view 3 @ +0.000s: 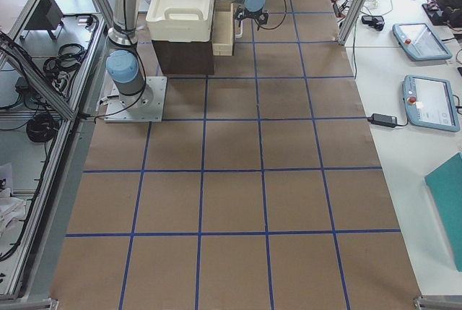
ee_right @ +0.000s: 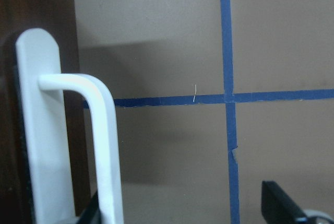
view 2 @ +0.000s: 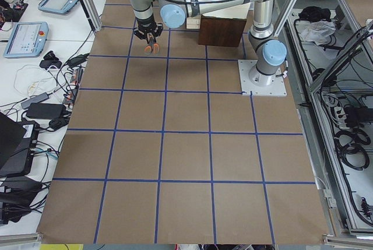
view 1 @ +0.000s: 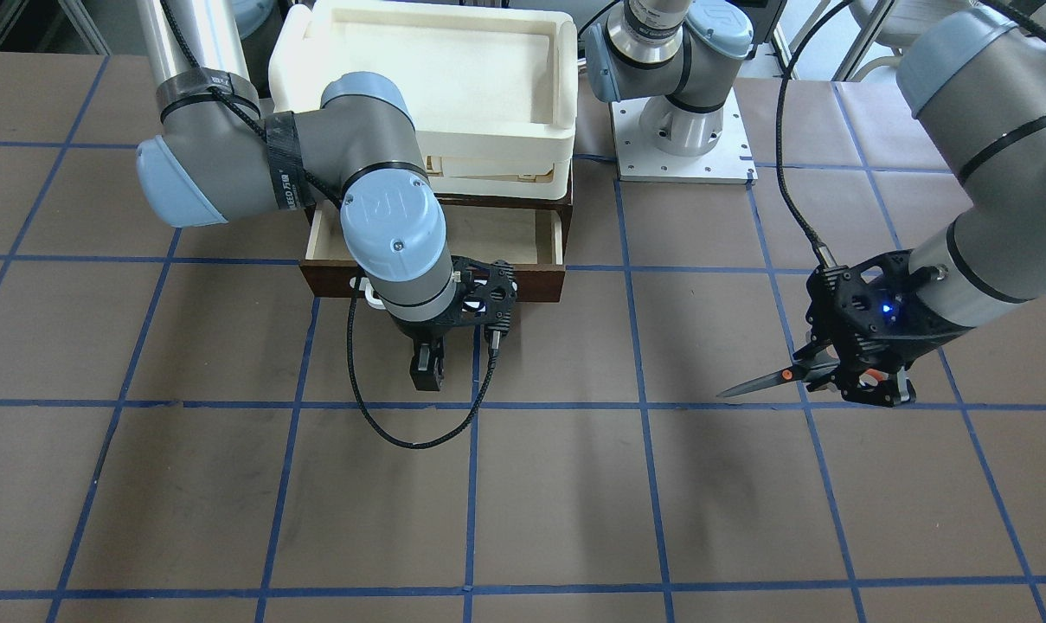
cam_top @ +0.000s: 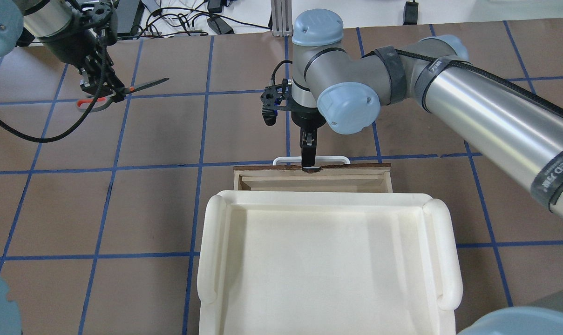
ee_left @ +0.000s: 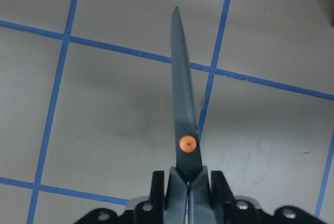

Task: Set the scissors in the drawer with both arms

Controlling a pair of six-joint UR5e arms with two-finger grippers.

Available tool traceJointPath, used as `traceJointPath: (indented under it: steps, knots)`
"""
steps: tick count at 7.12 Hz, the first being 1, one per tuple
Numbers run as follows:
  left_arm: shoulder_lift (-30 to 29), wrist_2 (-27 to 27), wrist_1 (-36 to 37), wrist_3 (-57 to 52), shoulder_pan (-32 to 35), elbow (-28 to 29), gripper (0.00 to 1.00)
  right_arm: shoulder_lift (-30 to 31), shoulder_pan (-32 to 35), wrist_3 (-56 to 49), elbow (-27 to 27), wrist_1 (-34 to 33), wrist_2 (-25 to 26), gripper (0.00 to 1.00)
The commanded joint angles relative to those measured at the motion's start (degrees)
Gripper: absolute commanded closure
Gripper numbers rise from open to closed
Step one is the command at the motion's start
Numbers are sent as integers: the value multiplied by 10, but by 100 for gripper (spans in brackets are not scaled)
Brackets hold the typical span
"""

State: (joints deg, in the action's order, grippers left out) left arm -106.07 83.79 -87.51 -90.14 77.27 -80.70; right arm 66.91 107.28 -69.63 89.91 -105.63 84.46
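Above the tabletop [view 1: 523,502], well apart from the drawer [view 1: 535,281], the left pincer [view 1: 869,381] pinches the scissors [view 1: 769,381]. The right pincer [view 1: 427,370] stands spread at the partly open drawer's white handle [ee_right: 104,130]

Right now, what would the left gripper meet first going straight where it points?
Probably the table. The scissors clamped in the left gripper jut ahead, so their tip would touch first. The height above it is unclear.
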Motion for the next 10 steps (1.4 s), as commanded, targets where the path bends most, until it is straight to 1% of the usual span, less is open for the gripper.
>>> traceJointPath:
  steps: [1, 3, 4, 6, 7, 8, 10]
  knots:
    - [9, -1, -8, 4, 4, 0, 77, -3, -1, -4, -3, -3, -2, 0]
    - [15, -2, -16, 4, 4, 0, 76, -1, -4, -9, -5, -3, 0, 0]
    - [15, -2, -16, 5, 4, -1, 77, -2, -5, -9, -22, -1, -2, 0]
    - [16, -2, -19, 5, 7, -1, 80, -11, -5, -12, -34, 5, 0, 0]
    - [18, -4, -37, 5, 8, -1, 84, -13, -5, -13, -34, 4, 0, 0]
    - [26, -6, -65, 7, 10, 0, 85, -16, -5, -13, -36, 3, 0, 0]
    - [34, -14, -94, 12, 10, 0, 89, -20, -9, -13, -41, 0, -2, 0]
